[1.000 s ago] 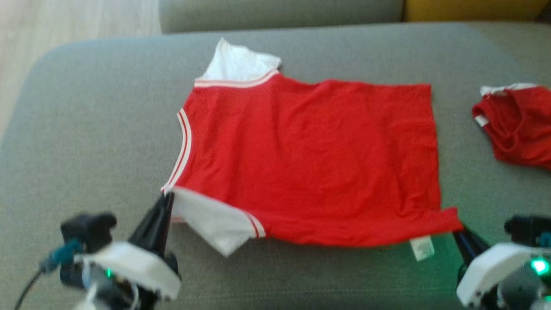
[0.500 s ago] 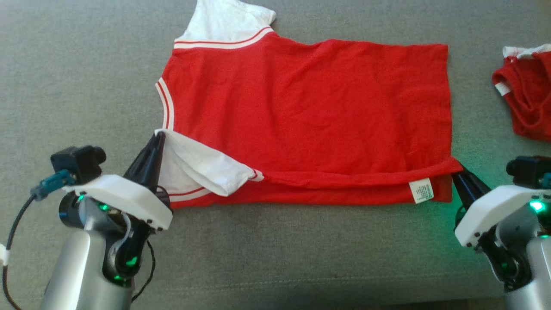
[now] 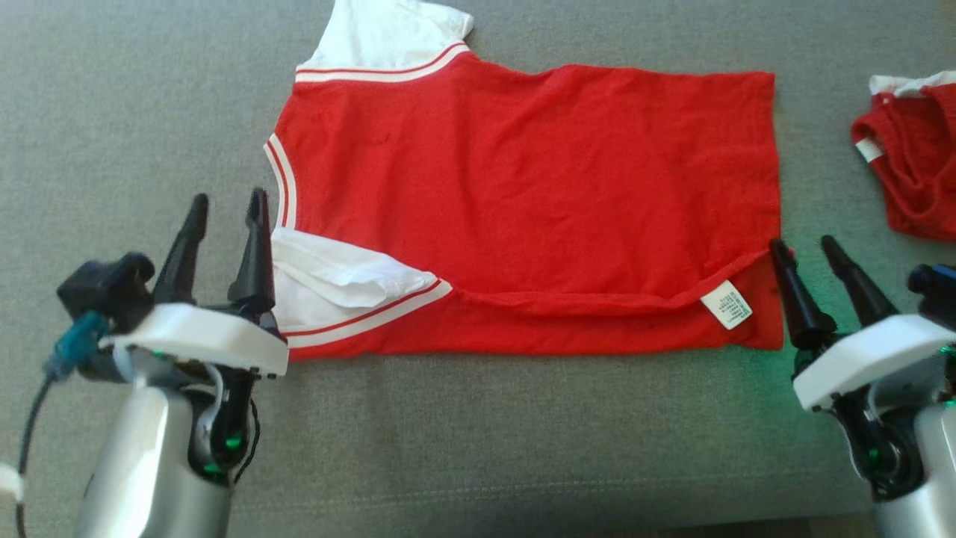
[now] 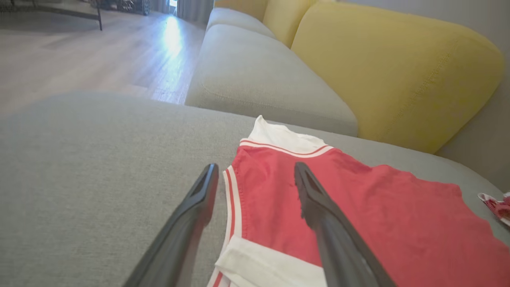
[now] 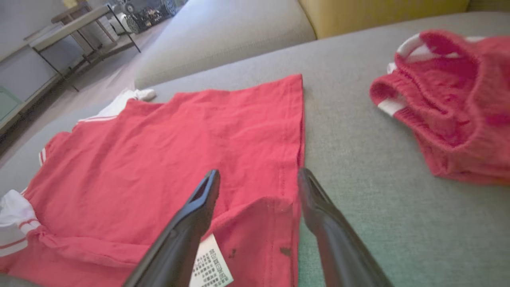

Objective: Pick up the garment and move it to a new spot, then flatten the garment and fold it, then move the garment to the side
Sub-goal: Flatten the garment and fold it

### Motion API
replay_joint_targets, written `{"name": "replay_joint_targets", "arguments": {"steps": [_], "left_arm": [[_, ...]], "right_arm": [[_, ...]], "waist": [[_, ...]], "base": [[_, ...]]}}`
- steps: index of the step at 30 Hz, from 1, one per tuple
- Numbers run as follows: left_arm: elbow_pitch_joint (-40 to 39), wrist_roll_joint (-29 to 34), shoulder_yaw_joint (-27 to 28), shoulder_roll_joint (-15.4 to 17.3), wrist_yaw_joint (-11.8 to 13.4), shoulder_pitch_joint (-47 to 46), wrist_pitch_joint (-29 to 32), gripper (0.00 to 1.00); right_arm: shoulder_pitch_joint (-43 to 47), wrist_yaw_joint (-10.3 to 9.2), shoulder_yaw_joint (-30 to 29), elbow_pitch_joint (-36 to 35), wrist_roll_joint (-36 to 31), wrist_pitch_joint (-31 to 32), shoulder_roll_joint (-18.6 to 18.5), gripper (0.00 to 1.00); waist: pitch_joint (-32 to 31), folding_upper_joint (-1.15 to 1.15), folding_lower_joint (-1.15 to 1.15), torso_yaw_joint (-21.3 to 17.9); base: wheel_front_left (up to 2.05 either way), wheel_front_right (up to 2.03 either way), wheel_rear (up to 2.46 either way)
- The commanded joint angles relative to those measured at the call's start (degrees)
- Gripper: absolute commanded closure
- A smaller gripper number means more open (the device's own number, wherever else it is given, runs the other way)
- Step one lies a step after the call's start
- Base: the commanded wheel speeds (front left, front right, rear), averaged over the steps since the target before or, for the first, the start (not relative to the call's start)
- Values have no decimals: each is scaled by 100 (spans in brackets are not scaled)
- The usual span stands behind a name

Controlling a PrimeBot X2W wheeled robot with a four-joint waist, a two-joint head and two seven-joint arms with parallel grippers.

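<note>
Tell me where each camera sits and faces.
Head view: on the head, looking down at the red T-shirt on the grey sofa seat; left pincer and right pincer, both open.
Left wrist view: on the left wrist, looking along its fingers over the neckline toward the yellow backrest.
Right wrist view: on the right wrist, looking along its fingers over the hem toward a crumpled red garment.
Shared: both wrist views show the T-shirt.

garment [image 3: 523, 202]: red, white striped trim | cushion [image 3: 112, 112]: grey | backrest [image 4: 398, 67]: yellow
</note>
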Motion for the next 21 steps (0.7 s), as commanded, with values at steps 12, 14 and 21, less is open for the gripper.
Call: {"name": "replay_joint_targets", "arguments": {"steps": [12,14,21], "left_arm": [[-655,991,86,78,662,891,-910,0],[-640,1044,48,79,685,1085,-928,0],[-542,1141,-8,61,748,1557,-967,0]], "right_arm": [[560,19,-225,-1136,-1215,-1477,334,0],[687,19,-188,-1121,-1383,-1567,369,0],[1027,19,-22,-907,-1542,-1704,449,0]], "waist": [[-571,0,0,-134],[-687,0,0,-140],[-1014,0,0,-152]], "base": [[0,0,0],[0,0,0],[0,0,0]]}}
